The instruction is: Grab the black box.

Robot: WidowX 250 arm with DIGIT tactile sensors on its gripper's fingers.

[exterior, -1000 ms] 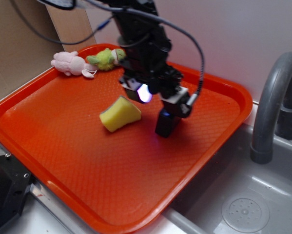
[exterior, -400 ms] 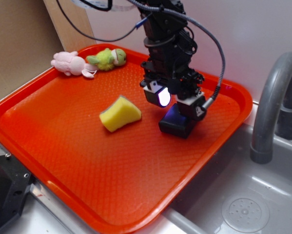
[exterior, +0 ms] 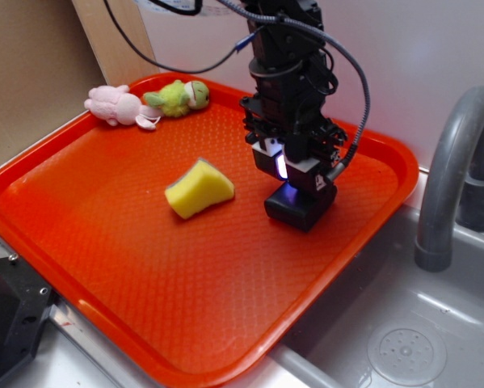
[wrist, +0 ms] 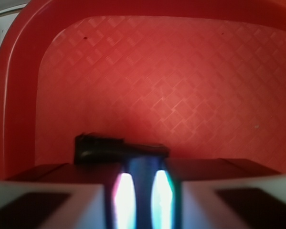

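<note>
- Since a second ago my claw [exterior: 298, 190] swung right and dropped, now sitting straight on top of the black box [exterior: 294, 212]; the box itself shifted right and lies flatter.
- Orange tray [exterior: 104, 267] holds everything, with a grey sink [exterior: 435, 331] and faucet [exterior: 452, 162] at its right.
- Black box lies on the tray's right part, well apart from the yellow sponge [exterior: 199, 188].
- Claw fingers [wrist: 61, 200] sit close together in the wrist view, box [wrist: 104, 149] at their tips; clenched or not, I cannot tell.
- Pink toy [exterior: 116, 106] and green toy [exterior: 177, 96] lie at the far rim.
</note>
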